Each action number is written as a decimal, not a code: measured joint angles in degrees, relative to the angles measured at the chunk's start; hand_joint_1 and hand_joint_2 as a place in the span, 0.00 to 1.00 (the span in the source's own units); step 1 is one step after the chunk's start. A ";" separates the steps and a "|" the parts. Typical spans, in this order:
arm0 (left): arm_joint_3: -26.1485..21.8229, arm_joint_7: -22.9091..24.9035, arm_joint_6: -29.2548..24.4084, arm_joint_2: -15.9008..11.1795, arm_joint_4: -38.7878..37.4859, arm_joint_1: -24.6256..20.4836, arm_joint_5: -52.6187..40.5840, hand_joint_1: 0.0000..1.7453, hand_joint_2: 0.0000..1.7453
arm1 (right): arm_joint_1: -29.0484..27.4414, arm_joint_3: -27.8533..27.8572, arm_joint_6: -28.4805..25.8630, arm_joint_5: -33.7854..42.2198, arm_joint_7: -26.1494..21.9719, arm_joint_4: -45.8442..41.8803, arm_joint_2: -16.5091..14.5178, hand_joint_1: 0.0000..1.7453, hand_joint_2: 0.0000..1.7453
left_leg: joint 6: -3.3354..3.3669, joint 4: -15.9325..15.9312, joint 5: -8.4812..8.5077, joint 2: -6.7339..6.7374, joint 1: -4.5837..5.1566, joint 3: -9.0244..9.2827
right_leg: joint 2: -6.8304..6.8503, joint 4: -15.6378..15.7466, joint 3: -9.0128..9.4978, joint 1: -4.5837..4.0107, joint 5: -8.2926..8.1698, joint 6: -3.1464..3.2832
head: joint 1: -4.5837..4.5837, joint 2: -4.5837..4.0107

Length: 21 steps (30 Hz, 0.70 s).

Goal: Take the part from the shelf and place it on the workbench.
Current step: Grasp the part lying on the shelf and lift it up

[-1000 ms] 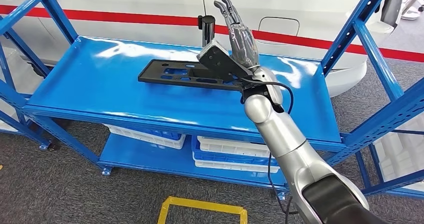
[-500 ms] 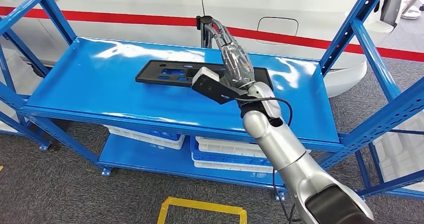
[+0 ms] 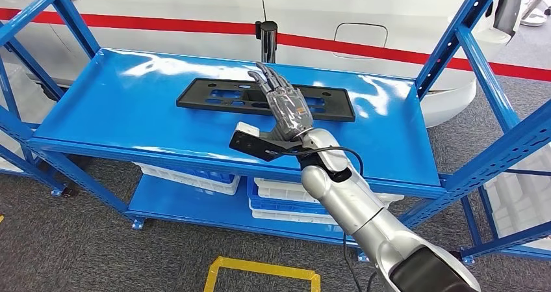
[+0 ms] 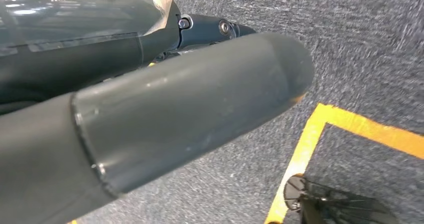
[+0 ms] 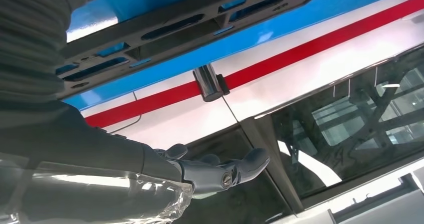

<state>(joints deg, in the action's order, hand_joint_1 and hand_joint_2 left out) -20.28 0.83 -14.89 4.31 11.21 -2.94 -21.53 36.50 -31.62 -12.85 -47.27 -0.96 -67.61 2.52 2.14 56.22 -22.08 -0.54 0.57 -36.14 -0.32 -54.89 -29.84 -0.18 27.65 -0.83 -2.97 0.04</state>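
Just beyond the spread, empty fingers [image 3: 268, 77] of the right hand [image 3: 286, 106], the part [image 3: 214, 95] lay ungrasped on the shelf [image 3: 130, 116]; reach step judged underway, closure around its edge required next.

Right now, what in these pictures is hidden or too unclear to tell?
- Head view: the right robot hand covers the middle of the black part.
- Right wrist view: the picture's edge cuts off the part's ends.
- Left wrist view: the left robot hand is too close to read its fingers.
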 joint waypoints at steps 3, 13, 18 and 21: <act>-1.19 -0.52 -0.60 0.15 0.00 0.00 1.15 0.00 0.00 | 0.00 0.63 0.11 -0.28 0.02 0.02 -0.08 0.00 1.00 | 0.00 0.01 0.00 0.00 0.01 0.00 | 0.00 0.00 0.01 0.00 0.00 0.00 | 0.00 0.00; -4.42 -3.52 -0.71 0.45 0.02 -0.04 3.52 0.00 0.00 | 0.09 2.04 0.55 -0.25 -0.05 -1.21 -0.43 0.00 1.00 | 0.67 0.41 -0.60 0.00 0.18 -0.01 | 0.02 0.15 0.24 0.78 0.17 -0.45 | -0.01 0.00; -4.69 -5.14 -0.04 0.83 0.04 -0.17 2.86 0.00 0.00 | 0.08 3.32 0.56 0.95 -0.63 -3.49 -0.41 0.00 1.00 | 1.58 -0.83 -0.57 0.23 -0.40 1.42 | 0.07 -9.18 -4.40 0.79 4.12 -0.26 | -0.04 0.00; -4.71 -5.36 0.64 0.92 0.04 -0.22 2.70 0.00 0.00 | -0.46 3.87 0.67 1.36 -0.77 -4.28 -0.10 0.00 1.00 | 1.56 -0.74 -0.92 0.18 -0.46 1.75 | 0.07 -18.31 -9.99 0.94 6.63 -0.50 | -0.04 0.00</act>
<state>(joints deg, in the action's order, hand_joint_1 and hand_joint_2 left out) -24.99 -4.53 -14.25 5.22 11.26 -3.16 -18.83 36.04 -27.74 -12.17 -45.92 -1.73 -71.90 2.42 3.71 55.48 -23.01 -0.36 0.11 -34.39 -0.24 -73.20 -39.83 0.76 34.28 -1.33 -3.01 0.04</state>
